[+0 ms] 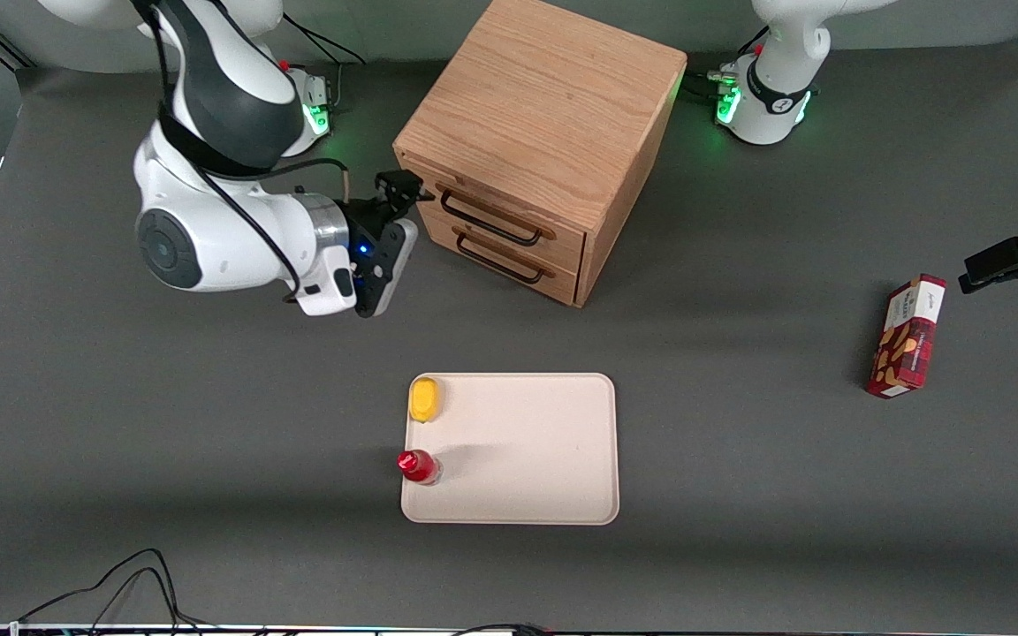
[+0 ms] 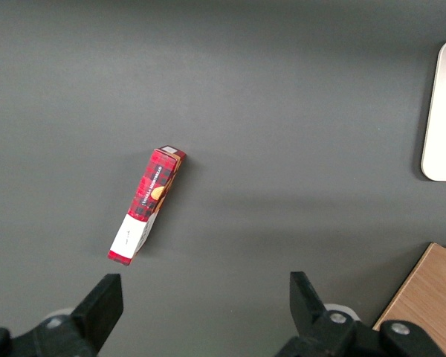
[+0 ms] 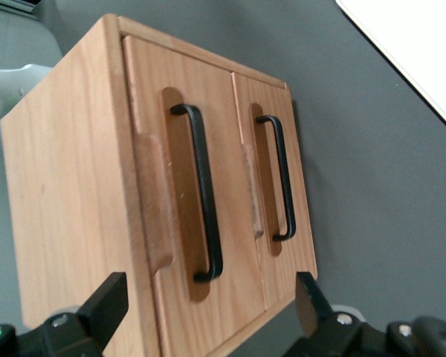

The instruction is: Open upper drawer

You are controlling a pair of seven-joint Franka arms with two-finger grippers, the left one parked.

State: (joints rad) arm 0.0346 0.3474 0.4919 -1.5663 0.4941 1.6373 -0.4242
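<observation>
The light oak cabinet (image 1: 544, 115) stands toward the back of the table, and both its drawers sit flush. The upper drawer (image 1: 509, 205) has a wood front and a long thin black wire handle (image 1: 490, 219). The right wrist view shows that upper drawer (image 3: 234, 193) and its handle (image 3: 206, 201), with the matching lower drawer (image 3: 303, 201) beside it. My right gripper (image 1: 410, 208) hovers in front of the drawers, near the end of the upper handle and a short way off it. The gripper (image 3: 208, 305) is open, with nothing between its black fingers (image 3: 108, 301).
A beige tray (image 1: 544, 442) lies nearer the front camera than the cabinet, with a yellow object (image 1: 425, 399) and a red-capped bottle (image 1: 418, 465) at its edge. A red plaid box (image 1: 907, 336) (image 2: 146, 202) lies toward the parked arm's end of the table.
</observation>
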